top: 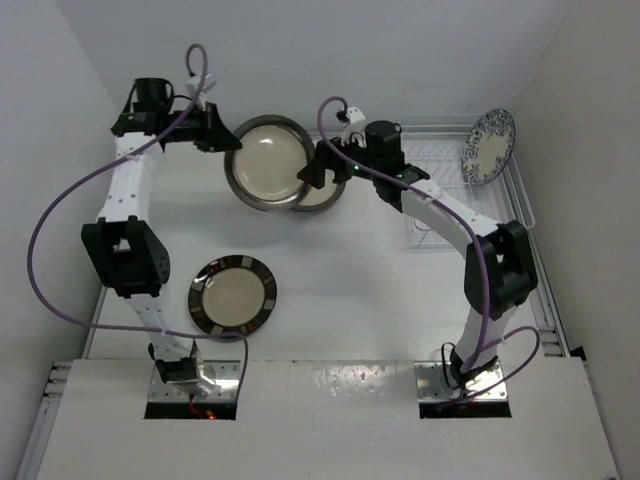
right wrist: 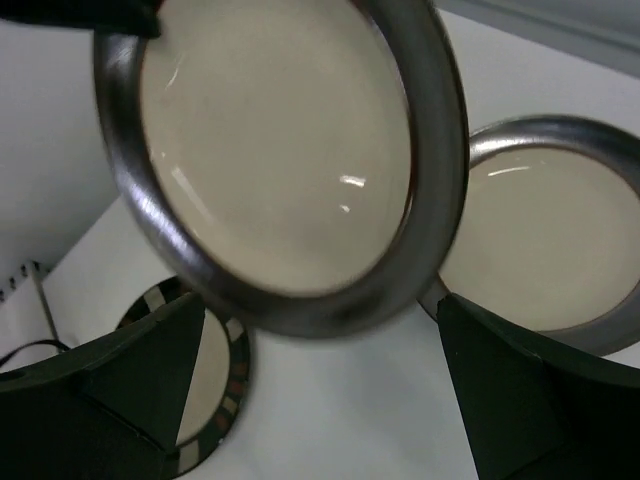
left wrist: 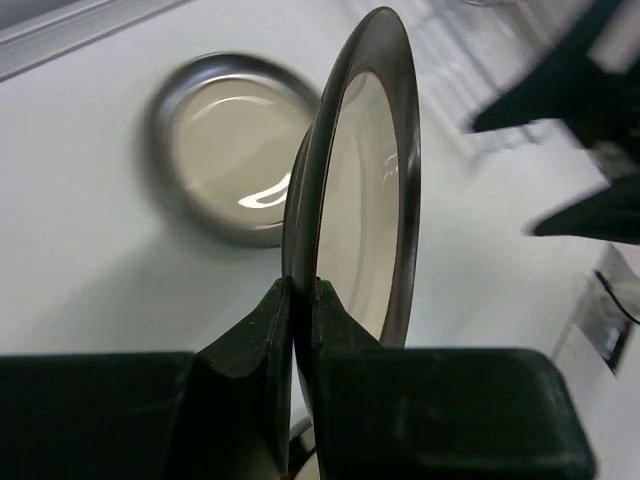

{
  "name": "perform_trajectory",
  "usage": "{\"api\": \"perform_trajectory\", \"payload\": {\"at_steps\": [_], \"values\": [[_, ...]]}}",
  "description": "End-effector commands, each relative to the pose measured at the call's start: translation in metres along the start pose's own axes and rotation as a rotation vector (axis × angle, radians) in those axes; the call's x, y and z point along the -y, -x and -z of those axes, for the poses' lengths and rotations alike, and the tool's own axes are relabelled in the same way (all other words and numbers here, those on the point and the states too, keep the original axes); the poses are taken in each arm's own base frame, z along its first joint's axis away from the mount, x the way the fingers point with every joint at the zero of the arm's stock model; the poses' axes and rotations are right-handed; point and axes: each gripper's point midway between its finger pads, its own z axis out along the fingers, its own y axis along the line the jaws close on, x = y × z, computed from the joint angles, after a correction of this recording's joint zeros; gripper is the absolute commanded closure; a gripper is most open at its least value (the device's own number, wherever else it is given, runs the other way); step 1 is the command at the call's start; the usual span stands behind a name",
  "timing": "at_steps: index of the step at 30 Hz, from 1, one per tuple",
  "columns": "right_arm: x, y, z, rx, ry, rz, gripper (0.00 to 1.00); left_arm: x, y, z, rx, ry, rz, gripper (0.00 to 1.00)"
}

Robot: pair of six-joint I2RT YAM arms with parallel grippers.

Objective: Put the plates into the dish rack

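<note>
White walls close round a pale counter (top: 350,290), with both arms reaching from its near edge toward the far side. At the left, the left hand (top: 215,130) is pressed together on the edge of a grey-rimmed plate (top: 265,160), pinching it. The left wrist view shows its two dark fingers (left wrist: 265,330) clamped on the rim, with the plate (left wrist: 365,200) standing upright and edge-on, lifted off the counter. Nearer the arm bases, the striped plate (top: 233,295) lies flat by itself, well apart from the others. Just right of the held plate, a second grey-rimmed plate (top: 322,198) lies flat on the counter, partly covered from above by the lifted one. The right hand (top: 318,168) hangs over it, facing the held plate. In the right wrist view its fingers (right wrist: 130,390) are spread wide and grip nothing, and the held plate's lower rim (right wrist: 320,310) sits just ahead of the gap between them. Whether they touch that rim I cannot tell. At the far right the dish rack (top: 520,200) stands against the wall, with the floral plate (top: 489,145) propped upright at its far end.
</note>
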Motion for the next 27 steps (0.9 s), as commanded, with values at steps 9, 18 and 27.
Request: {"api": "perform_trajectory", "payload": {"at_steps": [9,18,27], "values": [[0.039,0.005,0.014,0.113,-0.048,-0.187,0.08,0.122,0.038,-0.012,0.059,-0.396,-0.150,1.00],[-0.018,0.028,0.029,0.241,0.309,-0.187,0.98,0.132,0.029,-0.026,0.032,-0.429,-0.144,1.00],[0.020,0.098,0.097,0.422,0.042,-0.059,1.00,0.050,0.037,-0.026,0.034,-0.010,-0.137,0.00]]}}
